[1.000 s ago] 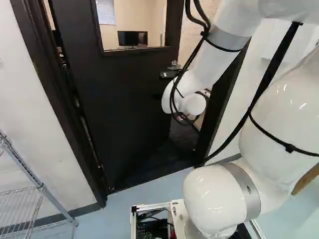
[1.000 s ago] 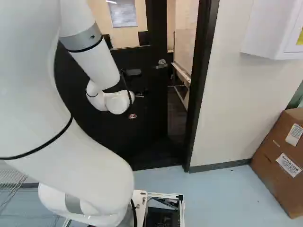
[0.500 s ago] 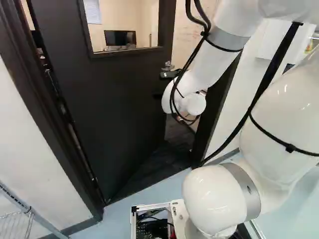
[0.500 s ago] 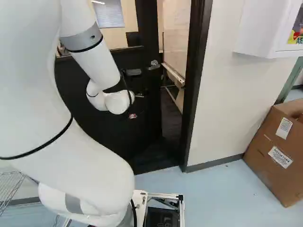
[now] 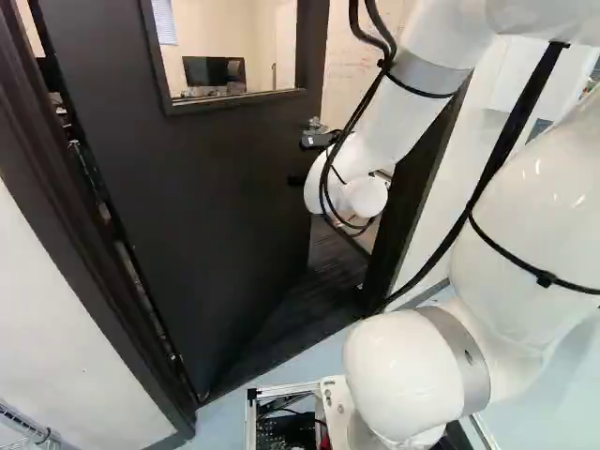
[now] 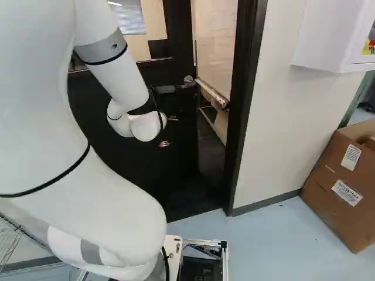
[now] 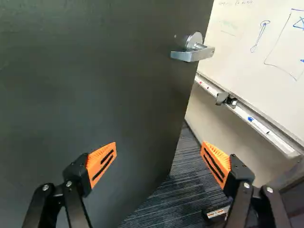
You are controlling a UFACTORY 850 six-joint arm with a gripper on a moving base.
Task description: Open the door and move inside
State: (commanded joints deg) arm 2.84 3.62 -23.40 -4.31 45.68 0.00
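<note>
Clock is read from the pincer, 12 being dead ahead. Pincer [image 7: 159, 147] is standing wide open and holding nothing; whether a finger is brushing the panel, can't tell. Door [image 7: 95, 85] is standing ajar, swung away into the room, its broad face filling 9 to 12 o'clock. Its long axis is running upright, and the free edge is lying between 12 and 1. Lever handle [image 7: 192, 53] is sitting near that edge, beyond the fingertips and just past 12 — its bar is lying crosswise, tip pointing to 9.

Key relation: left finger is facing the panel, right finger is facing the gap, with dark floor [image 7: 180, 185] and whiteboard [image 7: 261, 42] showing at 1 to 2. Only one arm [image 6: 126, 76] is working here, so it's the near one.

Judging the step: latch is no longer holding, the leaf is partly open, the base is already moving at the doorway. Next move is probably calling for a push toward 11 to 12, landing on the panel close to the free edge. Risk — right finger slipping past the edge, or base clipping the right door frame [image 6: 246, 105].
</note>
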